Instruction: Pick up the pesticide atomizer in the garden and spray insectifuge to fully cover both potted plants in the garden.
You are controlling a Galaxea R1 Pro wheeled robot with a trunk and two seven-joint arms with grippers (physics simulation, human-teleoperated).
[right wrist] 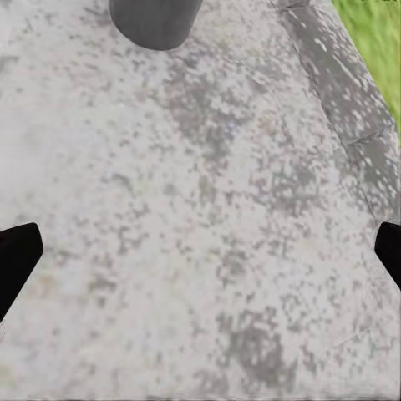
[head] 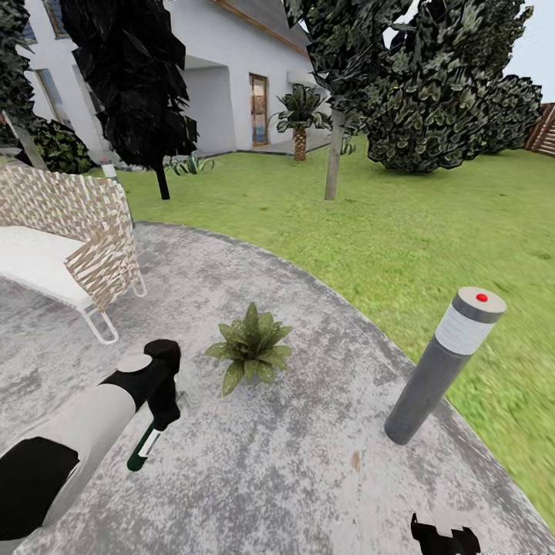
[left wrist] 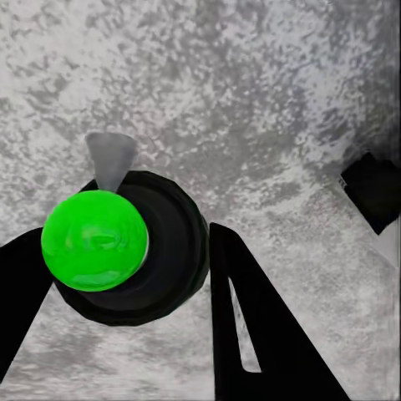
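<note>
- While the robot stands on the grey paving (head: 308, 462) of the garden, its left gripper (head: 158, 412) holds the pesticide atomizer (head: 143, 449) hanging above the ground, fingers clamped on the bottle's upper part, just beside a potted plant (head: 250, 351).
- The bottle hangs base-down and slightly tilted, probably because it has been lifted but not yet turned toward the leaves; the spray step looks still to come.
- The left wrist view looks straight down the bottle (left wrist: 96, 241): a bright green round end ringed by a black collar sits between the two dark fingers (left wrist: 259, 326), detail the head view cannot give.
- The head view alone places the plant and a woven chair (head: 77, 231); it also shows a grey bollard lamp (head: 443, 366) and the lawn (head: 401, 231).
- The right gripper (right wrist: 200, 251) hangs low, fingers wide apart and holding nothing, over bare paving near the lamp's base (right wrist: 154, 21); it seems parked clear of the work.
- Only one potted plant is in sight.
</note>
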